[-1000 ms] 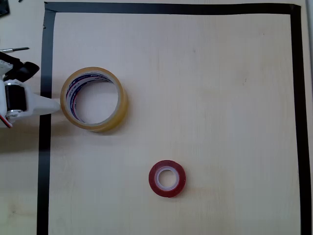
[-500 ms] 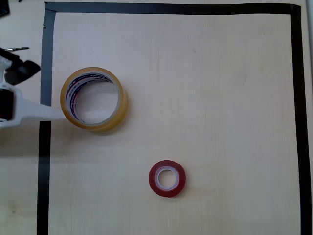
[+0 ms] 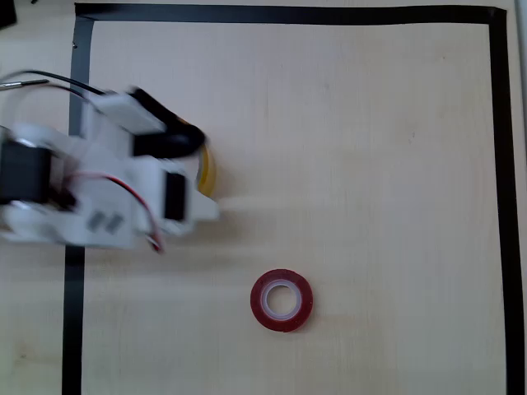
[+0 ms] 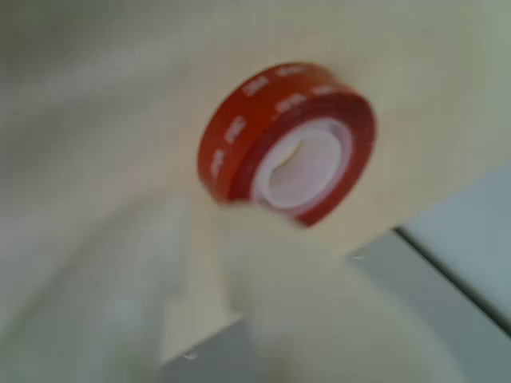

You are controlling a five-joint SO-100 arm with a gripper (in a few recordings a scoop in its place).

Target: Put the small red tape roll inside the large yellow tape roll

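Looking down from the overhead view, my arm is smeared by motion and lies across the left side of the tabletop, over the left strip of the black tape border. It covers nearly all of the large yellow tape roll; only a thin yellow sliver of its right edge shows past my white body, so I cannot see its core or its opening. My end effector reaches to the right just below that sliver, too blurred for me to tell whether its fingers are spread or pressed together, and I see nothing pinched in it. The small red tape roll lies flat on the tabletop, below and to the right of the yellow roll and well apart from it, touching nothing. In the wrist view the red roll sits upper centre with its white core facing me, and pale, out-of-focus fingers blot out the lower part of the picture up to its lower edge.
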